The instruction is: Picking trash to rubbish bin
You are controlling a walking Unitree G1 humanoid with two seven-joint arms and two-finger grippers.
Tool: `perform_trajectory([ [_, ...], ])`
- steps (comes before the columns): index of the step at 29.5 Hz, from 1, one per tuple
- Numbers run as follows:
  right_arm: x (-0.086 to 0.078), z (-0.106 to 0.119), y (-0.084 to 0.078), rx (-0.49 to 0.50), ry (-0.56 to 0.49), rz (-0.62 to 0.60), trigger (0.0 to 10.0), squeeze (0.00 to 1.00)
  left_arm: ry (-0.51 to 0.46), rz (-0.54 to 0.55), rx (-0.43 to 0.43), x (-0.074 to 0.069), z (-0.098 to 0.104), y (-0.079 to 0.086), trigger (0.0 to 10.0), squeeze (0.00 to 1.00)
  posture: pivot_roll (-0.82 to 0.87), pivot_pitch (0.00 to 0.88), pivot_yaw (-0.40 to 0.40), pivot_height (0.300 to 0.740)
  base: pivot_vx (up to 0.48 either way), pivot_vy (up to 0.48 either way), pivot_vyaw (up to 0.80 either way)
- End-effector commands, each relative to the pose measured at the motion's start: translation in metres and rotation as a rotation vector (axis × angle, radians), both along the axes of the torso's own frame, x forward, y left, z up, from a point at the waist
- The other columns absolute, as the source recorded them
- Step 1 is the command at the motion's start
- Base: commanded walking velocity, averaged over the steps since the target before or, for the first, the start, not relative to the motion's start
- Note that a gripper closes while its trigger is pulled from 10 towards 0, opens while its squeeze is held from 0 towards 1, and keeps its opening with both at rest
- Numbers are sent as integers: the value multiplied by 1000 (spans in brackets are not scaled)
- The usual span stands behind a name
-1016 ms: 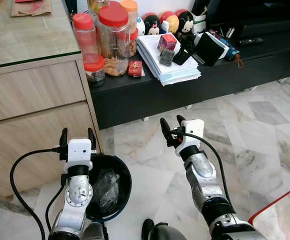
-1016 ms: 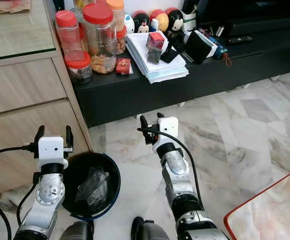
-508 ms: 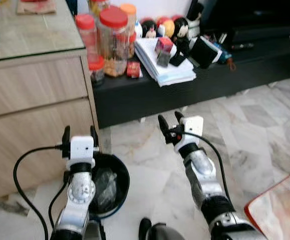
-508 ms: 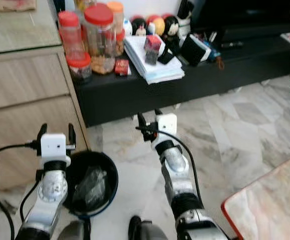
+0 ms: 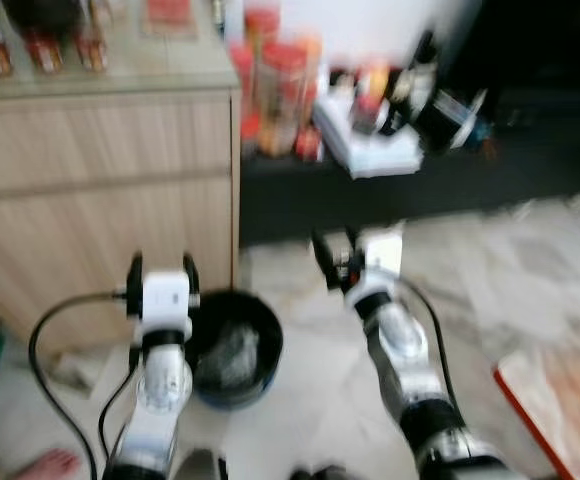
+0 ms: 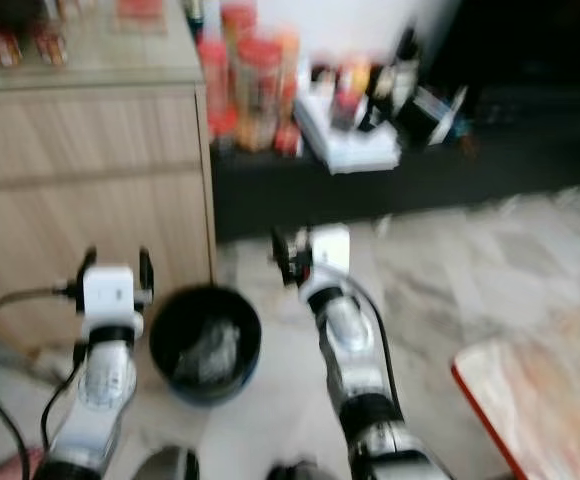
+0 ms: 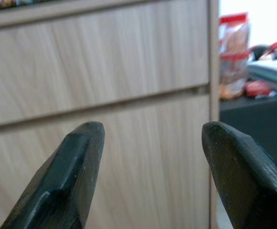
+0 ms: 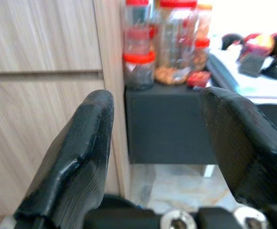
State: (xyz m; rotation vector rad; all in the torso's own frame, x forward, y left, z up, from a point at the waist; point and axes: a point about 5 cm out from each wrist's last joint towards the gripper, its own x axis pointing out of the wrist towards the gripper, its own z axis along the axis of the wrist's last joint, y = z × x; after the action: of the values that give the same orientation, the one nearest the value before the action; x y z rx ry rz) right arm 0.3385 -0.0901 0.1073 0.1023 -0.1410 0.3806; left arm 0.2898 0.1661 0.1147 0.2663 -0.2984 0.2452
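Note:
The picture is blurred by motion. A black round rubbish bin (image 5: pixel 260 310) stands on the marble floor against the wooden cabinet, with crumpled clear plastic trash (image 5: pixel 232 352) inside it. My left gripper (image 5: pixel 162 270) is raised just left of the bin, open and empty; in the left wrist view its fingers (image 7: pixel 67 176) face the cabinet's drawer fronts. My right gripper (image 5: pixel 335 246) is held up to the right of the bin, also open and empty. Its fingertips (image 8: pixel 81 157) frame the cabinet corner and the jars.
A wooden cabinet (image 5: pixel 100 170) fills the left. A low black console (image 5: pixel 390 190) behind carries red-lidded jars (image 5: pixel 280 90) and a stack of papers (image 5: pixel 370 145). A red-edged table corner (image 5: pixel 560 400) is at lower right. A person's bare foot (image 5: pixel 48 465) is at lower left.
The camera has swung left, so the cabinet, bin and console sit further right and the picture has blurred. Both grippers stay raised and open.

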Motion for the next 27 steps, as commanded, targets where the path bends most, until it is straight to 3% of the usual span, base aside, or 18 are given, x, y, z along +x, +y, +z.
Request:
perform_trajectory([
  [1, 1, 1, -4, -3, -2, -7, 10000, 0, 4, -10, -18, -1, 0, -4, 10000, 0, 97, 143, -149, 740, 0, 0, 0],
  [27, 3, 9, 2, 18, -11, 1, 10000, 0, 6, -8, -15, 3, 9, -3, 10000, 0, 83, 194, -137, 740, 0, 0, 0],
])
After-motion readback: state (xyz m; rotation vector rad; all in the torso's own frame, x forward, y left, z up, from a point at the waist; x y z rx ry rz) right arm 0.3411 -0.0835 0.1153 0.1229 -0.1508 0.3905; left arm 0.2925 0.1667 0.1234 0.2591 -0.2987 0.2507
